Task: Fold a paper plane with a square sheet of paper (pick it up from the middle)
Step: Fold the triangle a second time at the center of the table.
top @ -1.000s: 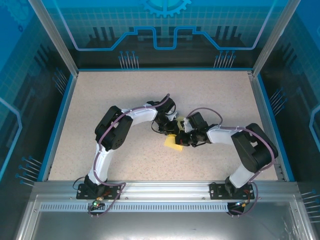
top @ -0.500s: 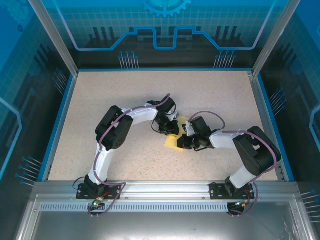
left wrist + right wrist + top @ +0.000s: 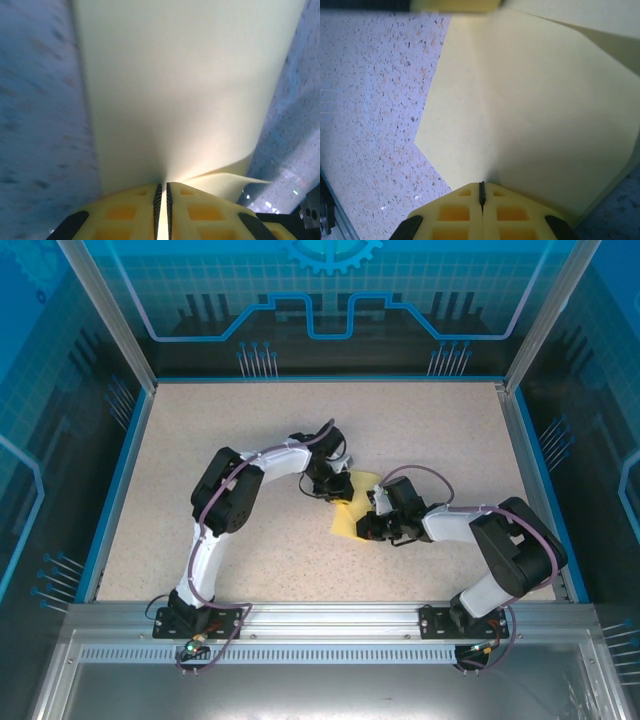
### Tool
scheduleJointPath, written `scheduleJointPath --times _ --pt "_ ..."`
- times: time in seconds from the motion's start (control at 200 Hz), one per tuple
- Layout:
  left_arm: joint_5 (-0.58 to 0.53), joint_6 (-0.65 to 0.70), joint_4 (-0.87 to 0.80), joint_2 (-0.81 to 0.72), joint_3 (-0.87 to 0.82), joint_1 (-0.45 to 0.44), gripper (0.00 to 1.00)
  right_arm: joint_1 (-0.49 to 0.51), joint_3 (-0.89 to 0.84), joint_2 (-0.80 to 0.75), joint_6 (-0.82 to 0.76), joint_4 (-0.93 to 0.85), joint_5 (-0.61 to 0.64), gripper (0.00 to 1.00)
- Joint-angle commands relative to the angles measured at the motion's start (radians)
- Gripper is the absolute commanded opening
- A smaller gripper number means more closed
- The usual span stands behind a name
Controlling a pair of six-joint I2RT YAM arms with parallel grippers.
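Paper work at mid-table. Pale-yellow sheet of paper [image 3: 350, 517] sits near the centre of the speckled table [image 3: 200, 440], between the two wrists, both arms bent inward toward it. Left gripper [image 3: 336, 486] is at the sheet's left side; right gripper [image 3: 373, 525] is at its right side, a little nearer the bases. The two grippers are close together but apart. Left wrist view: yellow fingers [image 3: 200, 210] drawn almost together, only a thin slit between them, an edge of the sheet pinched in that slit; the paper spreads away from the jaws as a broad, smooth panel, and a second layer curls out low on the right. Right wrist view: fingers [image 3: 455, 212] pressed together on another edge of the sheet, no gap to see; the paper fans out ahead, its left corner lying on or just above the table, and a raised flap with a sharp straight edge crosses the upper right. Cannot tell how much of the sheet is lifted off the surface.
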Motion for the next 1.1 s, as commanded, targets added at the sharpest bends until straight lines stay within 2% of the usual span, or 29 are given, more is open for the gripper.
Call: scheduleJointPath --times 0.0,0.235,0.53,0.66,0.895,1.095 --pt "-0.095 0.04 -0.032 0.03 0.035 0.046 0.16 -0.001 -0.059 0.025 -0.015 -0.184 -0.002 0.02" --pt "-0.084 0.035 -0.049 -0.033 0.051 0.052 0.16 -0.001 -0.051 0.024 -0.009 -0.174 -0.015 0.02" --pt "-0.035 -0.059 0.021 -0.213 -0.078 0.01 0.16 0.001 -0.035 0.021 -0.009 -0.166 -0.031 0.02" --pt "0.036 -0.112 0.077 -0.217 -0.145 -0.039 0.16 0.001 -0.028 0.016 -0.013 -0.169 -0.031 0.02" --pt "0.034 -0.131 0.127 -0.158 -0.177 -0.09 0.16 0.001 -0.019 0.009 -0.016 -0.181 -0.025 0.02" --pt "0.016 -0.117 0.118 -0.084 -0.156 -0.085 0.16 0.004 -0.012 0.007 -0.016 -0.183 -0.024 0.02"
